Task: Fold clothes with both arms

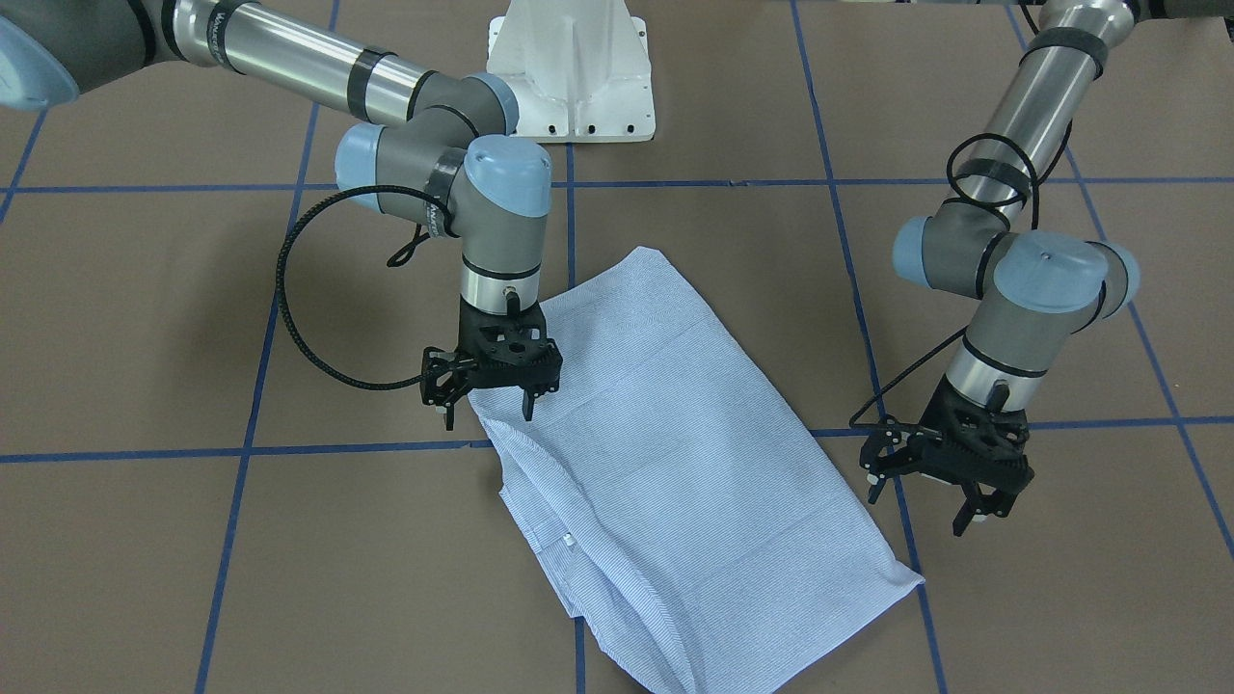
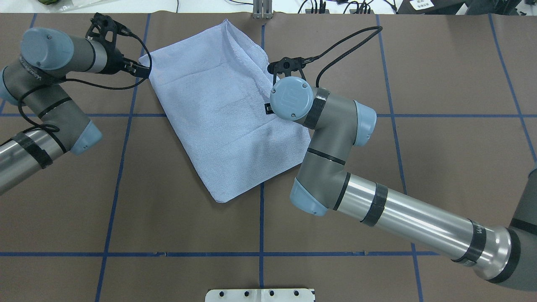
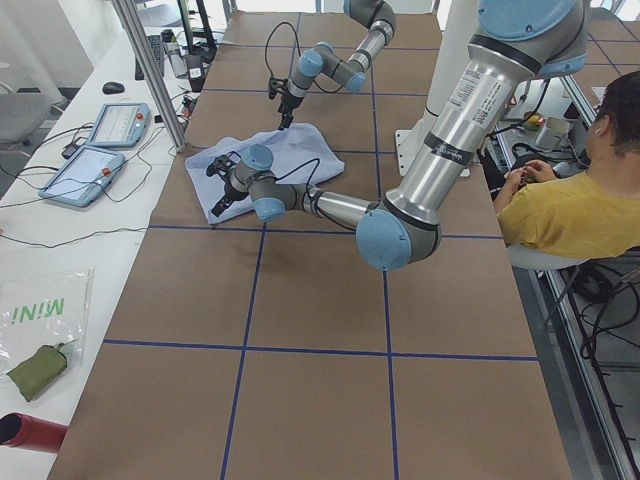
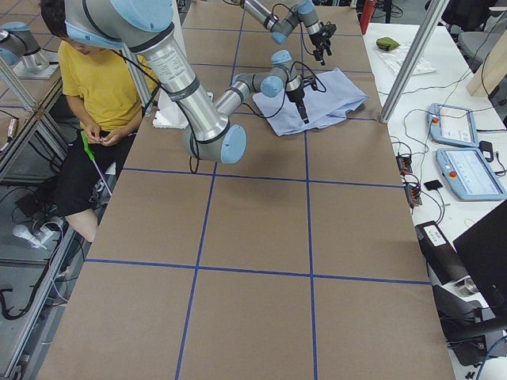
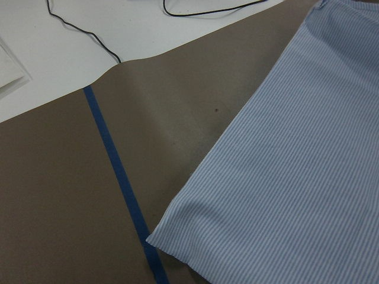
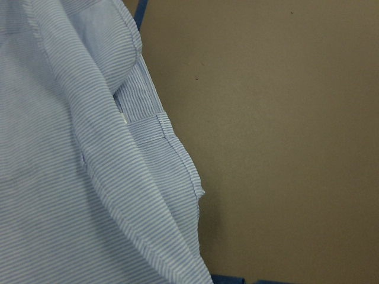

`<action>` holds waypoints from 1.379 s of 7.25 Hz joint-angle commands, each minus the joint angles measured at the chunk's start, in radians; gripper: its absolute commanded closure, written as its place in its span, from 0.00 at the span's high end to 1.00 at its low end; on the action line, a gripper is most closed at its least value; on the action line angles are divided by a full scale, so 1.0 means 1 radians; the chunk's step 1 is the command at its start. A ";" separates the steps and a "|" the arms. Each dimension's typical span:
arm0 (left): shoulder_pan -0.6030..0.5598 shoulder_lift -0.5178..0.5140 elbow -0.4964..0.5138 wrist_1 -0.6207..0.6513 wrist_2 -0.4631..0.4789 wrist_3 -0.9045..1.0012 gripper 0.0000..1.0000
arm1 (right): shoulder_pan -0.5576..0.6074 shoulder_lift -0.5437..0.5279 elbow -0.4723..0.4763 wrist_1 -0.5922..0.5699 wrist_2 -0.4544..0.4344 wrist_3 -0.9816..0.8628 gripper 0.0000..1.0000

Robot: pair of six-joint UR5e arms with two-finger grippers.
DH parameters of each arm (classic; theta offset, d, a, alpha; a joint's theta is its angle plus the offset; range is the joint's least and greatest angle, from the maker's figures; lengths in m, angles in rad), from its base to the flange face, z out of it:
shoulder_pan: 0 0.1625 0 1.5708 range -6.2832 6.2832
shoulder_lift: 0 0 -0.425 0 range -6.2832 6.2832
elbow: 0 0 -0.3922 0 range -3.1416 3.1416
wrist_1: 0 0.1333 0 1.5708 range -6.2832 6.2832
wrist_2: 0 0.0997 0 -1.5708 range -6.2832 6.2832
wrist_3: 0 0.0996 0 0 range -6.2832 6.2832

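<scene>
The light blue striped shirt (image 1: 675,453) lies folded into a slanted oblong on the brown table; it also shows in the overhead view (image 2: 222,113). My right gripper (image 1: 487,413) is open and empty, low over the shirt's long edge, with one finger above the cloth and one beside it. Its wrist view shows layered folds and a hem (image 6: 89,148). My left gripper (image 1: 921,506) is open and empty, just above the table beside the shirt's corner (image 1: 906,578). Its wrist view shows that corner (image 5: 177,231) next to blue tape (image 5: 118,171). No collar shows.
The white pedestal base (image 1: 569,77) stands behind the shirt. Blue tape lines (image 2: 261,235) grid the brown table. An operator in yellow (image 3: 570,210) sits by the robot's side. Tablets (image 3: 95,150) lie on a white side table near a metal post (image 3: 150,80).
</scene>
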 commanded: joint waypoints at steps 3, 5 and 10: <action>0.006 0.026 -0.030 0.000 0.000 -0.003 1.00 | -0.030 -0.152 0.207 0.005 0.050 0.840 0.95; 0.009 0.041 -0.050 0.000 0.000 -0.003 1.00 | -0.114 -0.160 0.200 0.005 -0.018 0.986 0.95; 0.009 0.043 -0.049 0.000 0.000 -0.003 1.00 | -0.192 -0.155 0.169 -0.061 -0.097 0.990 0.89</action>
